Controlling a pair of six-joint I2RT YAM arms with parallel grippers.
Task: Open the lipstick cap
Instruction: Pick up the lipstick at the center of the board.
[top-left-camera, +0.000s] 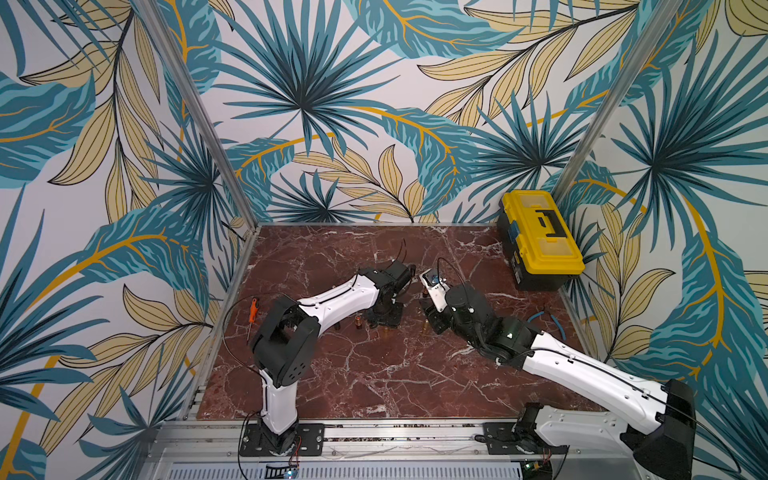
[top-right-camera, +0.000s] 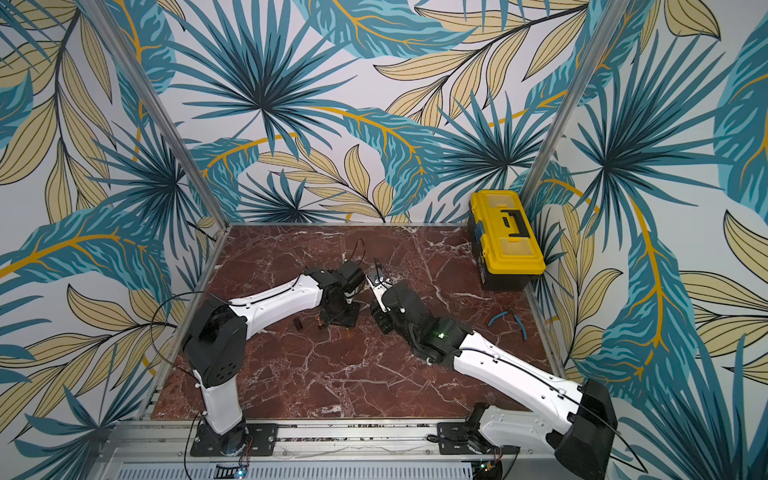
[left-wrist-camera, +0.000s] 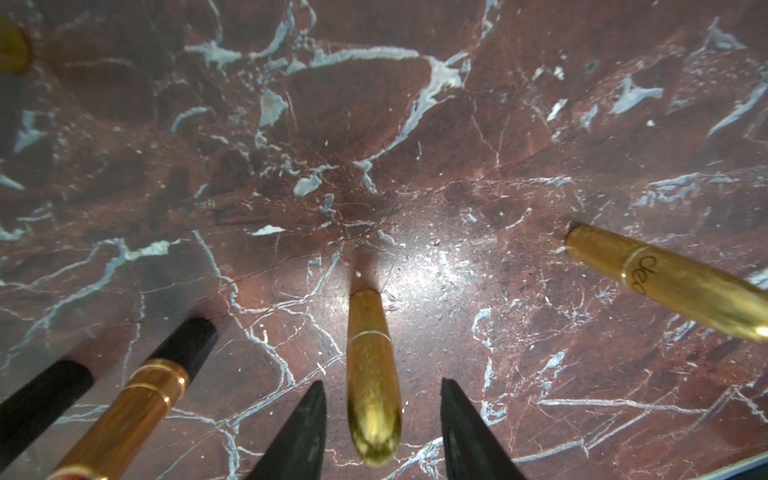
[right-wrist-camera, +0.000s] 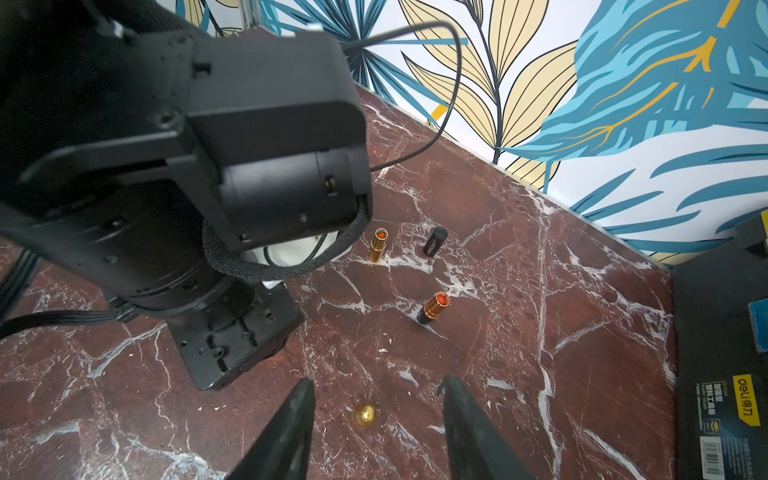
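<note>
Two claws: the left claw (left-wrist-camera: 381, 382) and the right claw (right-wrist-camera: 378, 379) both have their fingers apart. Neither one is clamped on anything.
Gold lipstick (left-wrist-camera: 372, 376): it stands upright on the table (left-wrist-camera: 415, 124), right between the left claw's fingers. A small gap shows on each side.
Thin ring (left-wrist-camera: 368, 334): it sits low on the gold lipstick, below the left claw's fingertips and close to the table. The long part above it is likely the cap.
Second gold lipstick (right-wrist-camera: 365, 414): it stands under the right claw, lower than the fingertips. Only its shiny top shows.
Step in hand: most likely the left claw is about to squeeze the gold lipstick.
Doing it well: keep the lipstick in the middle of the gap, so both fingers touch it together. If one finger lands first, the lipstick may tip over.
Squeeze: slow and firm, because the lipstick is smooth and round and could slip out.
After that: one claw should hold the short bottom part while the other pulls the cap straight up.
Watch out: an open lipstick (left-wrist-camera: 137, 399) stands near one side of the left claw, so the claw should not swing sideways.
</note>
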